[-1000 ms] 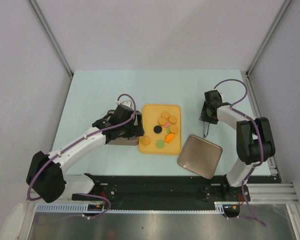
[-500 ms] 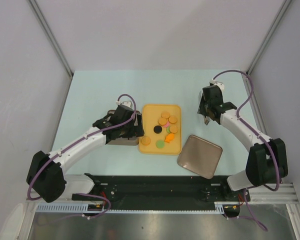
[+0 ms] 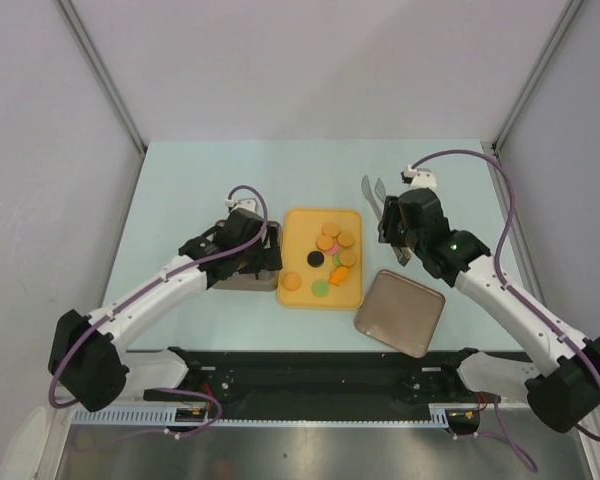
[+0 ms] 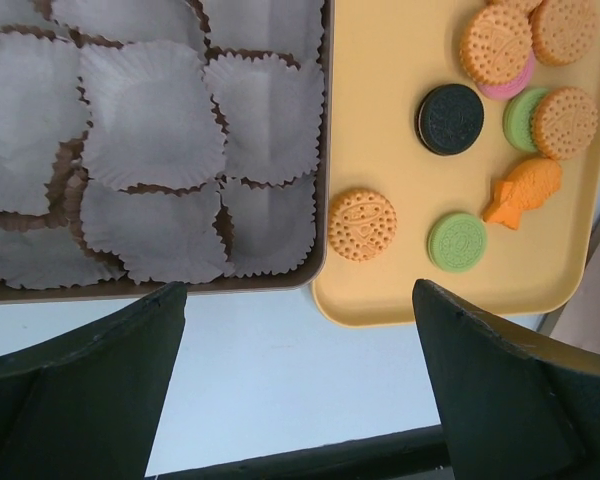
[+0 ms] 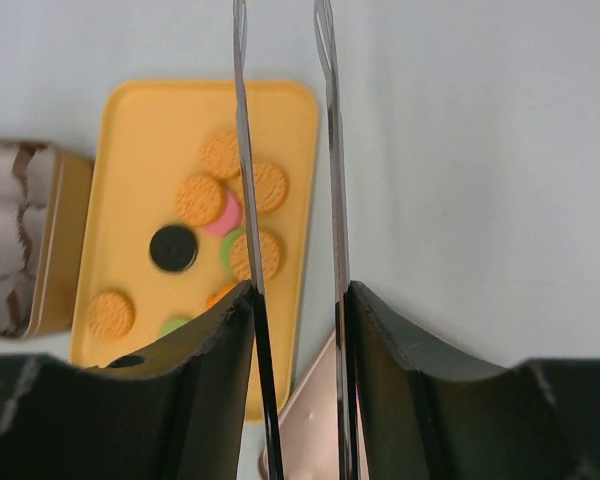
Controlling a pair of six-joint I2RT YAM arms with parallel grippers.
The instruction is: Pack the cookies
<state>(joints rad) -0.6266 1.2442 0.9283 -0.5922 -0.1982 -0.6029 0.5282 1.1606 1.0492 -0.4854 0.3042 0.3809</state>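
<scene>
Above the pale green table (image 3: 180,190) my right arm had mostly risen over the last second, and it ended close beside the flat yellow plastic tray (image 3: 298,235), while the left arm barely shifted. That left arm hung over the brown rectangular metal tin (image 4: 323,150) just left of the tray. The left gripper (image 4: 300,370) had its fingers spread as wide as they go, holding nothing. The tin's square brown metal lid (image 3: 400,312) lay off to the tray's near right, so I judged the opening step done. The right gripper (image 5: 295,300) was clamped on a pair of long thin steel tongs (image 5: 242,180), whose blades stood a little apart and carried nothing. The white fluted paper cups (image 4: 150,130) lining the tin all looked empty. The small round biscuit cookies (image 4: 362,225), mostly orange with one black (image 4: 450,118), some green and a pink one, all sat on the tray. By my reading, packing proper had not begun: every cookie was left to move.
</scene>
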